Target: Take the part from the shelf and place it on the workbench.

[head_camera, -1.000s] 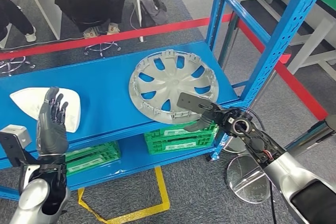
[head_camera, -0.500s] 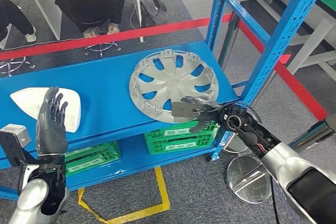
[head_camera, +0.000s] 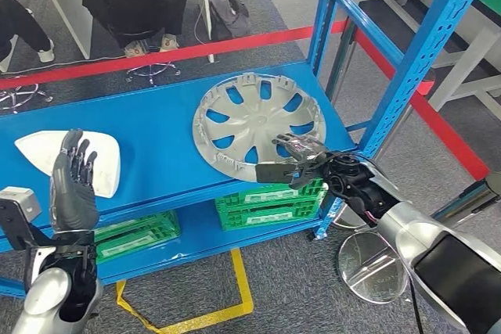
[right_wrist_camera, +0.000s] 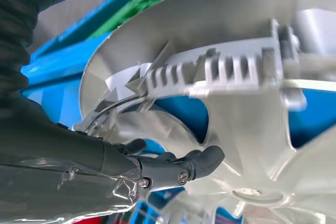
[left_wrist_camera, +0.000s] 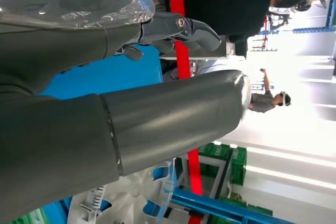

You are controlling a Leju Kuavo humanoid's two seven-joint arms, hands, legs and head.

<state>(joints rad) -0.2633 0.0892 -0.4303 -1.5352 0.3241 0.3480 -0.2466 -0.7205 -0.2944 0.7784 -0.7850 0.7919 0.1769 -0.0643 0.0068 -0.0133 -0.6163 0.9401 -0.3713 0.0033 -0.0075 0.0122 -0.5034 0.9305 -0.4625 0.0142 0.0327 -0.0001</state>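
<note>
From the head view, the left hand [head_camera: 73, 184] is standing upright with fingers spread, holding nothing, before a white curved panel [head_camera: 35, 152]. The right hand [head_camera: 300, 163] is reaching over the near rim of the silver spoked plastic wheel cover [head_camera: 251, 119], which is lying on the blue metal shelf [head_camera: 153, 142]. The right wrist view is showing its fingers [right_wrist_camera: 186, 163] apart beside the ribbed rim, gripping nothing.

Bare blue shelf [head_camera: 156, 134] between white panel [head_camera: 65, 158] and hubcap [head_camera: 257, 123], upright post [head_camera: 413, 60] flanking right.
</note>
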